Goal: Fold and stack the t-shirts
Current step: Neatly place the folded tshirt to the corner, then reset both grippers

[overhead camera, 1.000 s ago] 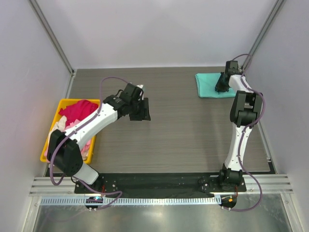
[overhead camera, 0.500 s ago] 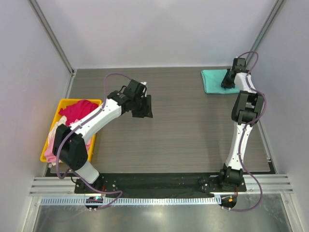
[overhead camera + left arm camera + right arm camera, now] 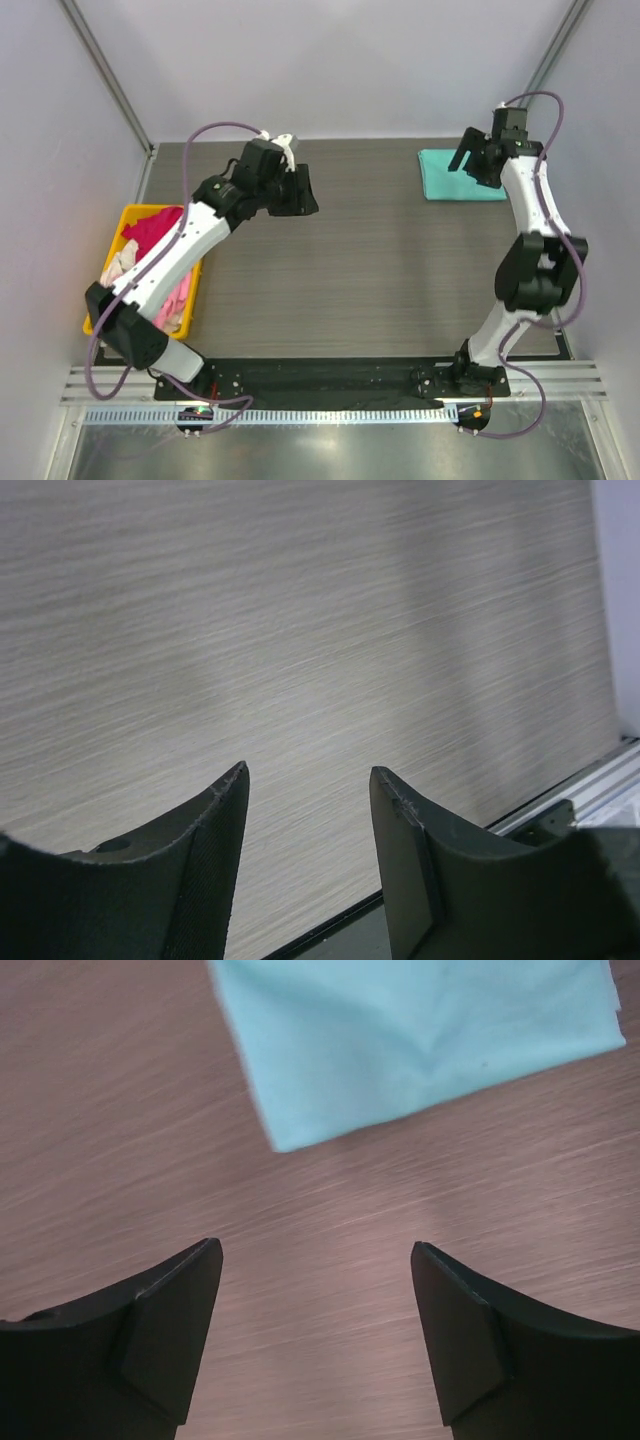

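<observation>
T-shirts sit in two places. A teal t-shirt (image 3: pixel 445 182) (image 3: pixel 420 1040), folded into a flat, smooth rectangle with crisp edges and one faint crease, lies on the worktop (image 3: pixel 380 270) well apart from the yellow bin (image 3: pixel 140 209), on the opposite side and farther back. The rest are heaped loosely inside the yellow bin, a shallow oblong tub of glossy plastic: a rumpled magenta-red t-shirt (image 3: pixel 150 228) at its far end, a whitish t-shirt (image 3: pixel 120 262) along its left wall, and a light pink t-shirt (image 3: pixel 176 300) toward its near end.

The worktop is matte grey-brown with a fine, straight wood grain.

The left gripper (image 3: pixel 300 190) (image 3: pixel 308 775) hangs just beyond the bin's far right corner, its dark, finely ribbed fingers spread with only bare worktop between them. The right gripper (image 3: pixel 472 160) (image 3: pixel 315 1250) hangs far from the bin, above the bin-facing edge of the teal t-shirt, its blunt black fingers spread wide and holding nothing.
</observation>
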`<state>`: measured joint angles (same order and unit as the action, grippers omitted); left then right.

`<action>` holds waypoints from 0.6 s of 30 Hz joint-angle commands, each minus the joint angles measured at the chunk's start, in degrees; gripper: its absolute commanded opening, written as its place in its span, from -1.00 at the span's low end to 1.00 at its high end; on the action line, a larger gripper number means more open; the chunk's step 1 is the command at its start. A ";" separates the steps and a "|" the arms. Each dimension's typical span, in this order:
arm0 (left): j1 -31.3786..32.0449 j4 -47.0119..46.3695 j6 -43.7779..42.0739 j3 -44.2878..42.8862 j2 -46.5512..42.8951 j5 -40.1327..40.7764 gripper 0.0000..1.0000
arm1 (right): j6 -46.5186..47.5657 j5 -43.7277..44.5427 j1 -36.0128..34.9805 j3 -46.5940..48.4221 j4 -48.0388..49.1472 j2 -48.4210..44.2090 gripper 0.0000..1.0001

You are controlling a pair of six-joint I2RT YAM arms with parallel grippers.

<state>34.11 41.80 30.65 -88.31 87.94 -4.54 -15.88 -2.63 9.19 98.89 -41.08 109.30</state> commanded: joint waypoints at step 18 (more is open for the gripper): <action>-0.27 -7.96 3.18 18.25 -28.60 -1.88 0.99 | -9.16 -15.64 -9.19 -31.21 -3.31 -56.47 0.99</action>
<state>34.09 39.07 32.58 -71.68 64.53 -6.87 -23.07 -13.45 -0.14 68.16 -46.54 56.10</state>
